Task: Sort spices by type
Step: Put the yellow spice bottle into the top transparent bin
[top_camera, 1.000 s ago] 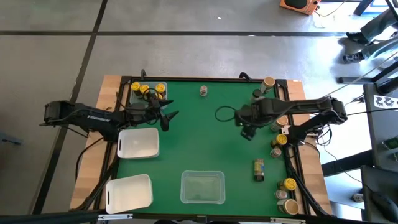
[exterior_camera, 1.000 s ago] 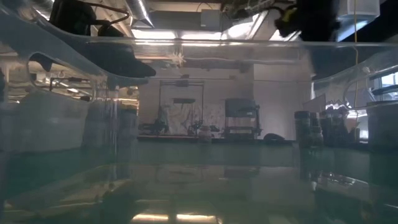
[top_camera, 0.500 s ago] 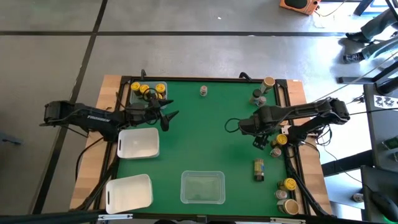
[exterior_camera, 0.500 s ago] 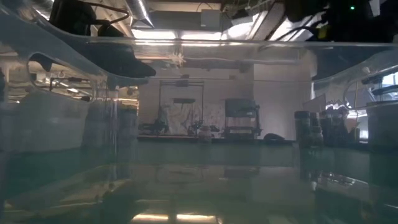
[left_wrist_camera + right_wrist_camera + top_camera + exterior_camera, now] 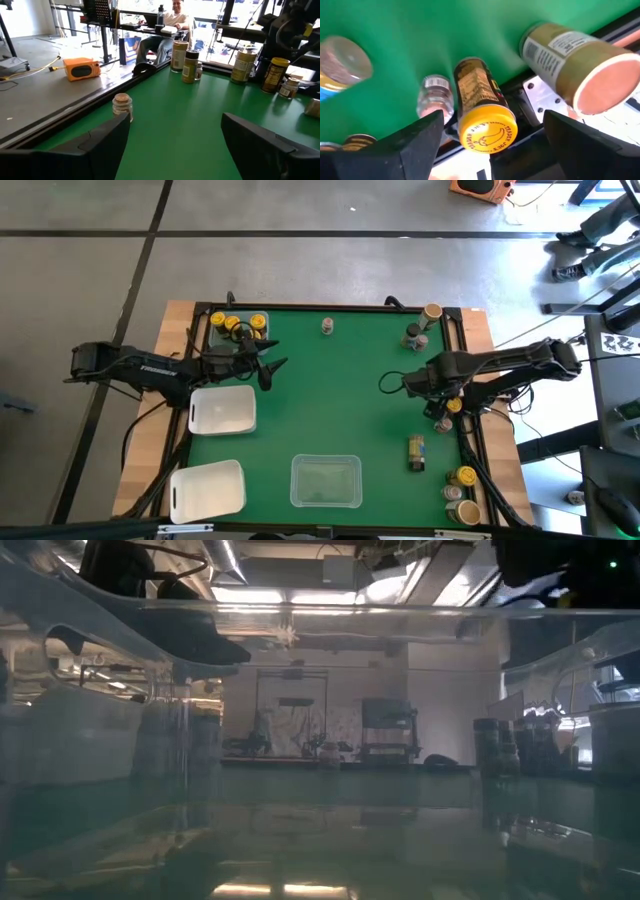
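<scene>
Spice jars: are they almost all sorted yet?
Not yet. A few yellow-lid jars already sit together in the far-left tray. The right end effector, open and holding nothing, hovers over a yellow-lid jar at the right edge. The left end effector waits open. Many jars and three empty trays remain.

Grey concrete floor (image 5: 300, 270) around table — dark seam lines crossing it; orange box (image 5: 478, 188) on floor beyond table's far edge.

Wide open green mat (image 5: 330, 390) mid-table, free passage. Spice jars (image 5: 447, 412) crowding right edge. Trays (image 5: 222, 410) blocking left and near side. Lone jar (image 5: 327, 327) at far edge.
</scene>
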`<move>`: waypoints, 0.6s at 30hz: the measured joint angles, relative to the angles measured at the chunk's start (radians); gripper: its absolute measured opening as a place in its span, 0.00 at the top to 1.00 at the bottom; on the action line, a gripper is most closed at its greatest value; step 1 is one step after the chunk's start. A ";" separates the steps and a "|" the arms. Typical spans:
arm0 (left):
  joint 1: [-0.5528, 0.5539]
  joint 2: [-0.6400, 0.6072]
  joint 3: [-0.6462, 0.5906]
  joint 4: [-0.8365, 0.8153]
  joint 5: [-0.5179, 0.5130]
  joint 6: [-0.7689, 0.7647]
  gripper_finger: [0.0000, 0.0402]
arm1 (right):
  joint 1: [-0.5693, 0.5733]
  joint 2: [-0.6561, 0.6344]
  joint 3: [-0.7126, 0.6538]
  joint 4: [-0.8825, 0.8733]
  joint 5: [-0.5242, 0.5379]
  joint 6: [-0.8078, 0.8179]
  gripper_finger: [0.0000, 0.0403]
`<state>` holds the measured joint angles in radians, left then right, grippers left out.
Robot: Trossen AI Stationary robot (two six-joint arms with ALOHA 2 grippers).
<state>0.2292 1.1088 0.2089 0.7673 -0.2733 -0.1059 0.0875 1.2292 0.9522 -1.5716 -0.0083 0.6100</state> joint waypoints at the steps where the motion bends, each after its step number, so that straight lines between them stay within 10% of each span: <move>1: 0.002 0.000 0.000 0.000 0.000 0.000 0.22 | 0.000 0.000 -0.012 0.000 -0.004 -0.008 0.16; 18: 0.003 0.000 0.000 0.000 0.000 0.001 0.22 | -0.001 0.003 -0.110 0.009 -0.065 -0.066 0.16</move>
<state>0.2325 1.1088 0.2089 0.7673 -0.2737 -0.1051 0.0868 1.2320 0.8420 -1.5628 -0.0738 0.5444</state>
